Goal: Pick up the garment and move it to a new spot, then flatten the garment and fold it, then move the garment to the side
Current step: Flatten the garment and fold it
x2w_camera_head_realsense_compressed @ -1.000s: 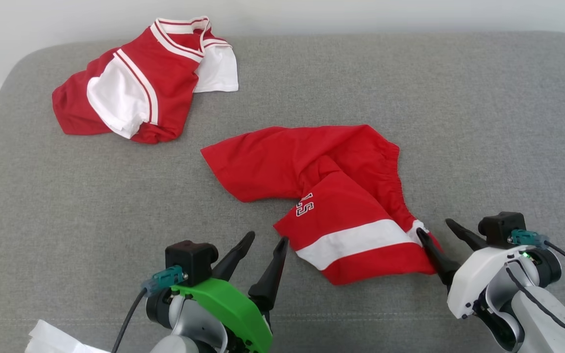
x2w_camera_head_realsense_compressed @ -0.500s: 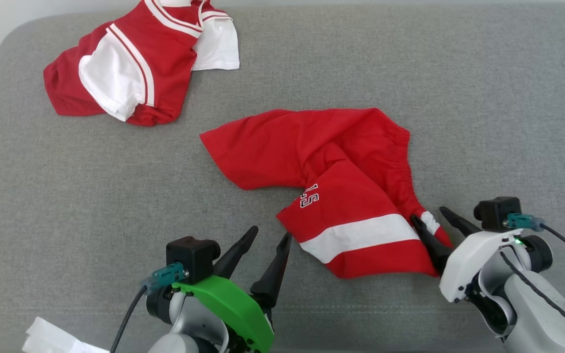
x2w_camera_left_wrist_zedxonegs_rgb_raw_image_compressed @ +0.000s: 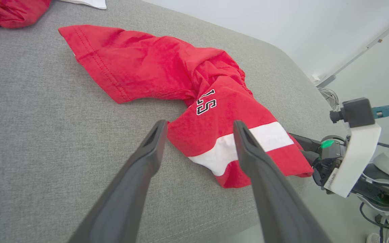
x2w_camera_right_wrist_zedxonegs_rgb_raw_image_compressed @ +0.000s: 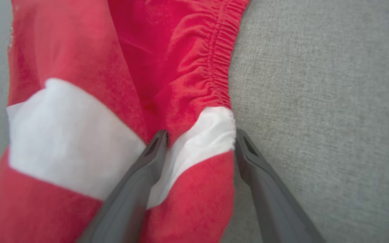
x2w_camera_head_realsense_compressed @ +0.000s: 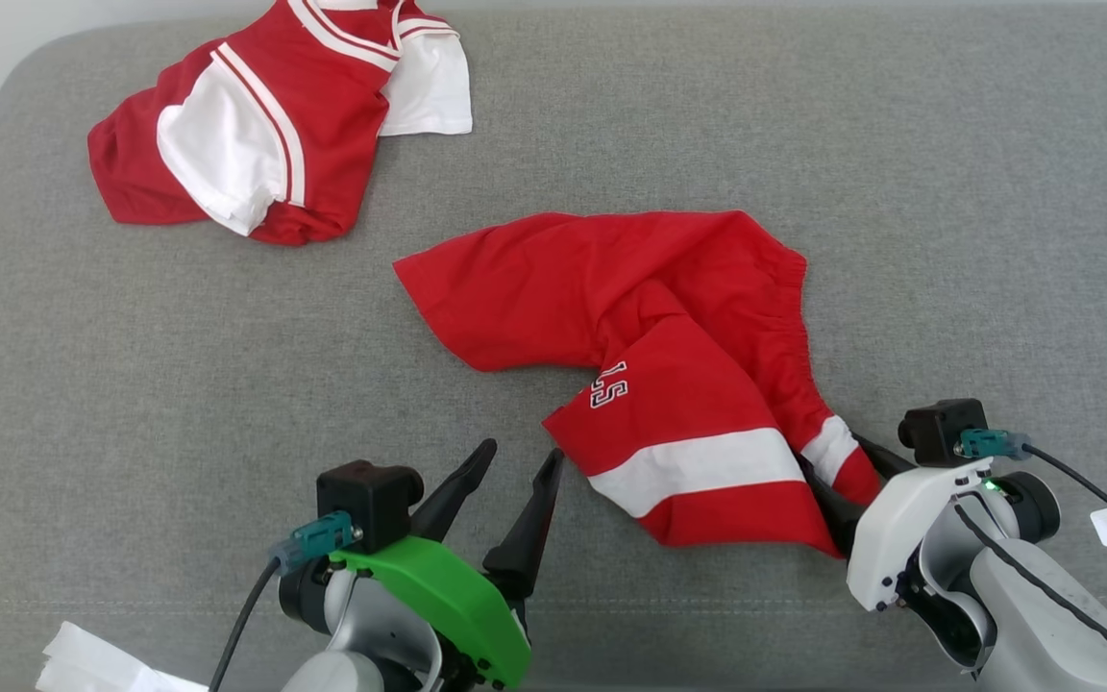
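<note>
We are looking down at a grey fabric-covered counter (x2w_camera_head_realsense_compressed: 947, 192), where the red shorts (x2w_camera_head_realsense_compressed: 650, 317) are lying crumpled near the middle. One leg is stretching out toward our left. The other leg, which has a broad white band and printed letters, is folding down toward the near edge. The elastic waistband is running along the shorts' right side.

Our right gripper (x2w_camera_head_realsense_compressed: 844, 466) is sitting at the near right corner of the shorts with its fingers spread wide and clamping nothing. In the right wrist view, this gripper (x2w_camera_right_wrist_zedxonegs_rgb_raw_image_compressed: 202, 135) is straddling a fold of the hem where the white band meets the waistband. One finger (x2w_camera_right_wrist_zedxonegs_rgb_raw_image_compressed: 147, 162) is lying in a crease of the cloth and the other is resting beside the cloth's edge over bare counter. We are seeing the fold between the fingers, but they are not pinching it.

Our left gripper (x2w_camera_head_realsense_compressed: 521, 452) is hovering just left of the banded leg, also released and holding nothing. From the left wrist view its fingertips (x2w_camera_left_wrist_zedxonegs_rgb_raw_image_compressed: 236, 125) are framing the edge of that leg (x2w_camera_left_wrist_zedxonegs_rgb_raw_image_compressed: 214, 141), and the right gripper (x2w_camera_left_wrist_zedxonegs_rgb_raw_image_compressed: 301, 146) is showing at the far corner of the hem.

A red and white jersey (x2w_camera_head_realsense_compressed: 256, 144) is lying bunched at the far left of the counter, well apart from the shorts. A white sheet (x2w_camera_head_realsense_compressed: 92, 663) is poking in at the lower left.
</note>
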{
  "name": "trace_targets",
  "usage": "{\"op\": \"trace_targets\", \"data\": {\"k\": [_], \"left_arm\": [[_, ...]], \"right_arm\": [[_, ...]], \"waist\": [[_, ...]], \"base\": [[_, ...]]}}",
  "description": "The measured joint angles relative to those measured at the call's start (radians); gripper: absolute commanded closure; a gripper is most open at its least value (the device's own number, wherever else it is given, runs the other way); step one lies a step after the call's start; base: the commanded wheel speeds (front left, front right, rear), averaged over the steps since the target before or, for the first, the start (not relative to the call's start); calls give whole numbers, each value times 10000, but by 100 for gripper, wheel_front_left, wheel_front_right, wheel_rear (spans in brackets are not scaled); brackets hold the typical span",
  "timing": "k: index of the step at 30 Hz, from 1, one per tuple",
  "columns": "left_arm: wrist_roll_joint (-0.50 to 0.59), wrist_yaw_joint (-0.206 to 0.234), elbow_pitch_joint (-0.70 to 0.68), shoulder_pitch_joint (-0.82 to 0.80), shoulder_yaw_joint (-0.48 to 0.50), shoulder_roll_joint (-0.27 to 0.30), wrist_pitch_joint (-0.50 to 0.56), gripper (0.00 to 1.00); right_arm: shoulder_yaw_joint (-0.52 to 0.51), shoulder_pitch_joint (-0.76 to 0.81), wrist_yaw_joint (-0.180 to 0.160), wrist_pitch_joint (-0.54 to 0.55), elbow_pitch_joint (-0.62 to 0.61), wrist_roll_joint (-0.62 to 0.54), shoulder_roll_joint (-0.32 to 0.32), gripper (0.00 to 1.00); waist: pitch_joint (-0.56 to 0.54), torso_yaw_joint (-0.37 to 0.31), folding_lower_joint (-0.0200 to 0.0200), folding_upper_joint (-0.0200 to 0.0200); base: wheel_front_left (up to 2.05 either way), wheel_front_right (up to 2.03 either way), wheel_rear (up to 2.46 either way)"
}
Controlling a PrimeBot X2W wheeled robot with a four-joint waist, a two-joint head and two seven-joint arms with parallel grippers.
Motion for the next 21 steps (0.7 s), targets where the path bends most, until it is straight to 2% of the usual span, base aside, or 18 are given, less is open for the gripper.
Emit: {"op": "trace_targets", "data": {"k": [5,6,7,8,15,21], "left_arm": [[0,31,-31,1,21,0,4,0],[0,31,-46,0,12,0,4,0],[0,31,-46,-1,13,0,4,0],[0,31,-46,-2,13,0,6,0],[67,42,8,-3,117,119,4,0],[305,82,374,0,234,211,-100,0]], "right_arm": [[-54,-145,0,6,138,79,-63,0],[-102,-217,0,0,186,88,-92,51],[-96,-243,0,-4,226,94,-90,81],[-86,-263,0,-6,251,105,-82,100],[-82,-555,0,-199,307,324,-88,100],[-219,-1208,0,-466,174,288,-527,100]], "waist": [[-1,-41,0,0],[35,-41,0,0],[37,-42,0,0],[36,-43,0,0],[18,-49,0,0],[-113,-138,0,0]], "base": [[0,0,0],[0,0,0],[0,0,0],[0,0,0],[0,0,0],[0,0,0]]}}
